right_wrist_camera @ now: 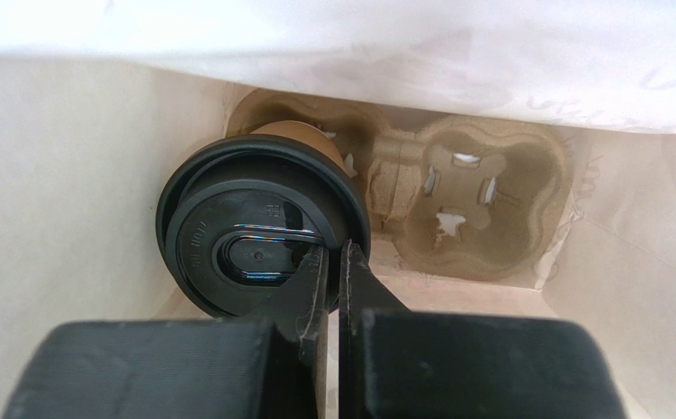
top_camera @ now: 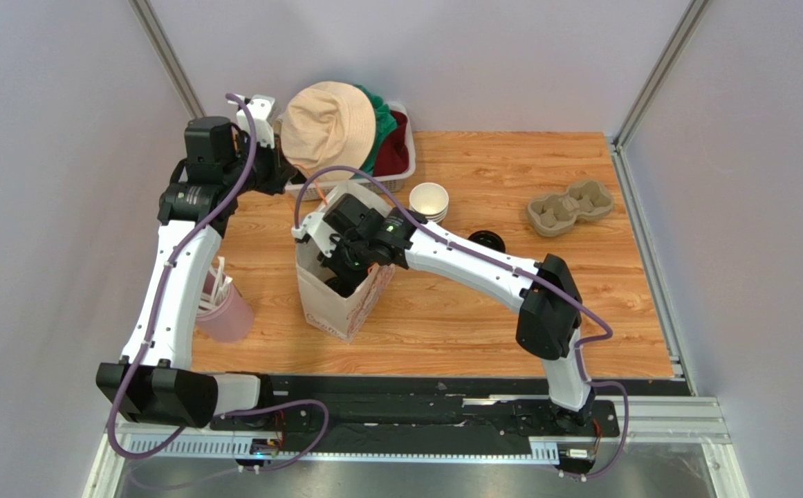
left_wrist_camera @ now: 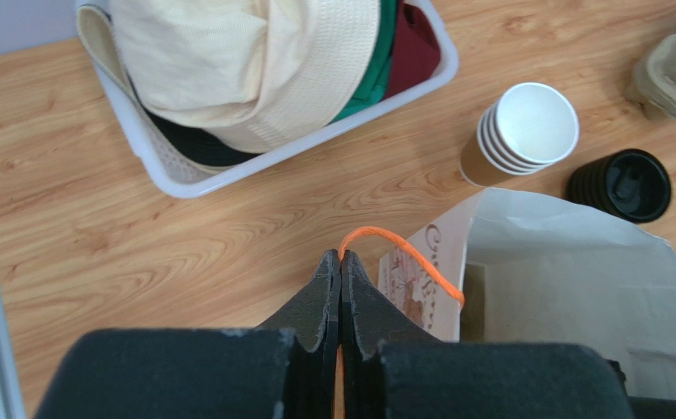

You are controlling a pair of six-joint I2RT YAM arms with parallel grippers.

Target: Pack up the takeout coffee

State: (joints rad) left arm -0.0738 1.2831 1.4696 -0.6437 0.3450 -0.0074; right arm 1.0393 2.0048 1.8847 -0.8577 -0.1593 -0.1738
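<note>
Takeout coffee down inside the paper bag, both pincers closed.

From above, the paper bag (top_camera: 348, 306) stands mid-table (top_camera: 499, 301), and the right pincer (top_camera: 341, 272) is sunk into its open mouth; a pink cup (top_camera: 227, 311) stands near the left edge. At the left wrist, the left pincer (left_wrist_camera: 341, 272) is pressed tight on the bag's orange handle (left_wrist_camera: 407, 255), with a hat basket (left_wrist_camera: 184, 182) on the far side and a stack of cups (left_wrist_camera: 525, 131) beside black lids (left_wrist_camera: 621, 183). At the right wrist, the takeout coffee (right_wrist_camera: 227, 209) sits in the left pocket of a pulp carrier (right_wrist_camera: 490, 209) at the bag's bottom, and the right pincer's almost-meeting fingers (right_wrist_camera: 311, 279) pinch the lid's rim.
</note>
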